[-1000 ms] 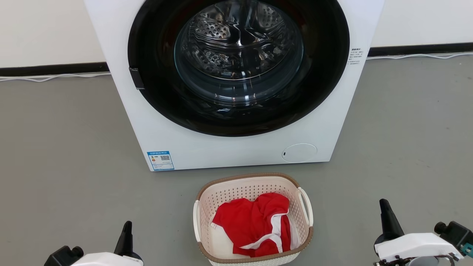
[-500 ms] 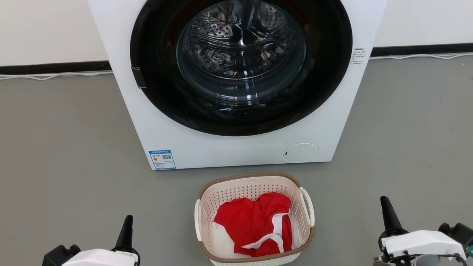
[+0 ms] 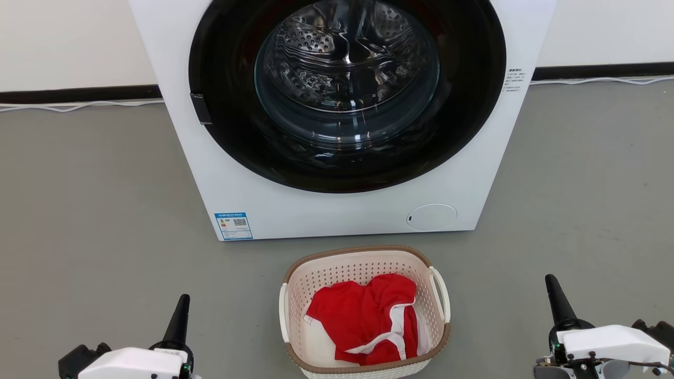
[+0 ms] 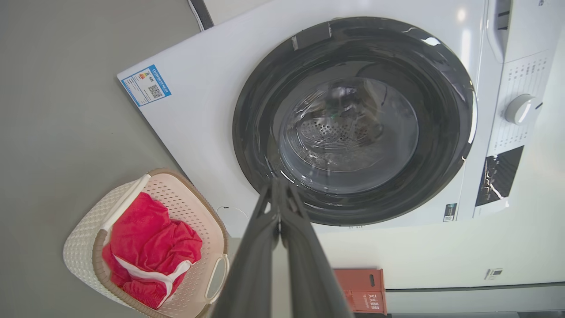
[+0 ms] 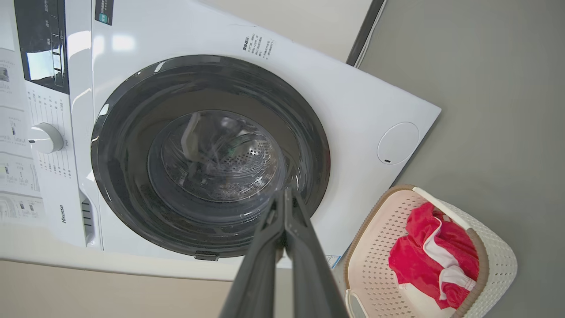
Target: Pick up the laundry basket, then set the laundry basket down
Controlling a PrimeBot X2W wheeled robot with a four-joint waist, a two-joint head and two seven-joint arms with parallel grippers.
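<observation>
The laundry basket [image 3: 363, 265], cream-white and perforated with a brown rim and white side handles, stands on the grey floor in front of the washing machine, with a red and white garment [image 3: 368, 318] inside. It also shows in the left wrist view [image 4: 79, 247] and the right wrist view [image 5: 499, 260]. My left gripper [image 3: 181, 305] is shut and empty, left of the basket and apart from it. My right gripper [image 3: 552, 284] is shut and empty, well to the basket's right. In the wrist views, the left fingers [image 4: 276, 198] and right fingers [image 5: 287, 198] lie pressed together, pointing at the machine's door.
A white front-loading washing machine [image 3: 342, 210] with a closed round glass door [image 3: 345, 79] stands right behind the basket. White cables [image 3: 63, 108] run along the dark skirting at the wall. A red box [image 4: 362, 289] sits by the wall beside the machine.
The head camera has shifted slightly, so the scene slid right. Both grippers have risen a little in the view, staying shut. The basket has not moved on the floor.
</observation>
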